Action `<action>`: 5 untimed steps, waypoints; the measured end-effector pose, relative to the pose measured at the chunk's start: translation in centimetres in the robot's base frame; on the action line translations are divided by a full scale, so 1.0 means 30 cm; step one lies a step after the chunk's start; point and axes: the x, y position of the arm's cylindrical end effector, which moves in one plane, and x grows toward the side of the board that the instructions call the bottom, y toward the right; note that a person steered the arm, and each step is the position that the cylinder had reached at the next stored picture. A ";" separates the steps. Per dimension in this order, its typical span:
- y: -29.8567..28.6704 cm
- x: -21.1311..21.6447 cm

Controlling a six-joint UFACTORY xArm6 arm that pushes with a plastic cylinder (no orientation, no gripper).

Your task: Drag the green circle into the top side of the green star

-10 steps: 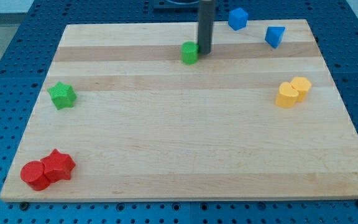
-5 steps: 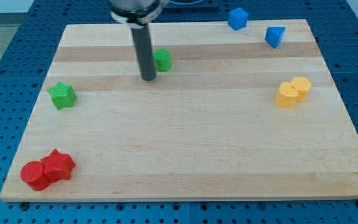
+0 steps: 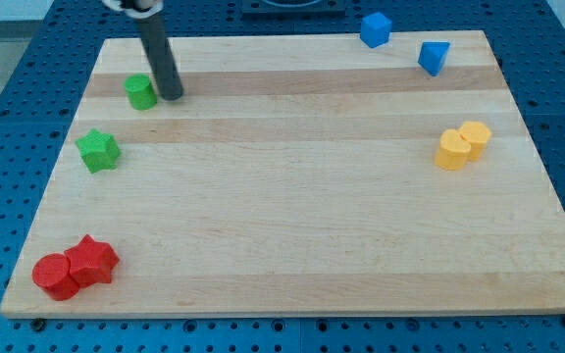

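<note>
The green circle [image 3: 140, 91] sits on the wooden board near the view's upper left. The green star [image 3: 97, 151] lies below it and a little to the left, with a gap of bare board between them. My tip [image 3: 172, 96] rests on the board right next to the circle's right side, touching it or very nearly. The dark rod rises from there toward the view's top.
A red circle [image 3: 53, 276] and a red star [image 3: 92, 261] touch at the lower left. A blue cube [image 3: 375, 29] and a blue triangular block [image 3: 434, 57] sit at the top right. Two yellow blocks [image 3: 461, 145] touch at the right.
The green circle has slid left along the board from near the top middle to the upper left. My tip passed left of it, then returned to its right side.
</note>
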 end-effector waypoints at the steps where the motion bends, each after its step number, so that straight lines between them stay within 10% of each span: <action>1: -0.037 -0.087; 5: -0.207 0.074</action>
